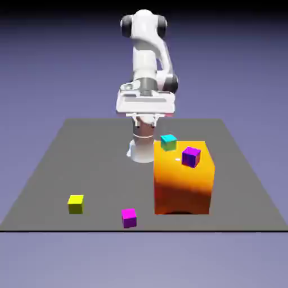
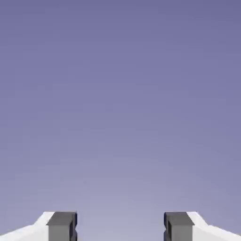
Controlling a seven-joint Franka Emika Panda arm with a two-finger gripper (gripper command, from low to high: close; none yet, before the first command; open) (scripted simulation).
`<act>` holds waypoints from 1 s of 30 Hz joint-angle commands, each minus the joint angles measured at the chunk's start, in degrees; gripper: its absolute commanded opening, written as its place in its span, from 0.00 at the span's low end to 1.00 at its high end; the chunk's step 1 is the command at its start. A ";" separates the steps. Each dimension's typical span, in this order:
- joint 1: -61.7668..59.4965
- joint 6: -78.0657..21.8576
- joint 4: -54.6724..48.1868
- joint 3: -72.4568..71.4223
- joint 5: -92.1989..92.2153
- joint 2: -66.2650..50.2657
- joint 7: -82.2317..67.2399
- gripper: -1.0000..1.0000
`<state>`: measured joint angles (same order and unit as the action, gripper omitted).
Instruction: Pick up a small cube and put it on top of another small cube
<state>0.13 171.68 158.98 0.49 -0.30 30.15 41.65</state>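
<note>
The small yellow cube [image 1: 76, 203] sits on the grey table near the front, at the exterior view's left. A magenta cube [image 1: 129, 217] lies to its right, close to the front edge. My gripper [image 1: 145, 107] hangs high at the table's far side, well away from both cubes. In the hand view the gripper [image 2: 120, 227] is open. Its two grey fingertips [image 2: 62, 226] stand wide apart with nothing between them, and only the blue-violet backdrop shows ahead.
A big orange block [image 1: 184, 180] stands right of the middle. A teal cube [image 1: 168, 142] rests on its far left corner and a purple cube [image 1: 191, 156] on its top. The grey table [image 1: 84, 157] ends just in front of the magenta cube.
</note>
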 commanded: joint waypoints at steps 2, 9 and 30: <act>-0.92 -3.86 -3.36 0.82 -0.49 -4.16 -1.33 0.50; -4.15 -17.37 -15.11 3.68 -2.23 -18.69 -5.99 0.50; -13.83 -57.91 -50.37 12.25 -7.42 -62.30 -19.97 0.50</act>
<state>-13.70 113.78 108.61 12.75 -7.72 -32.14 21.69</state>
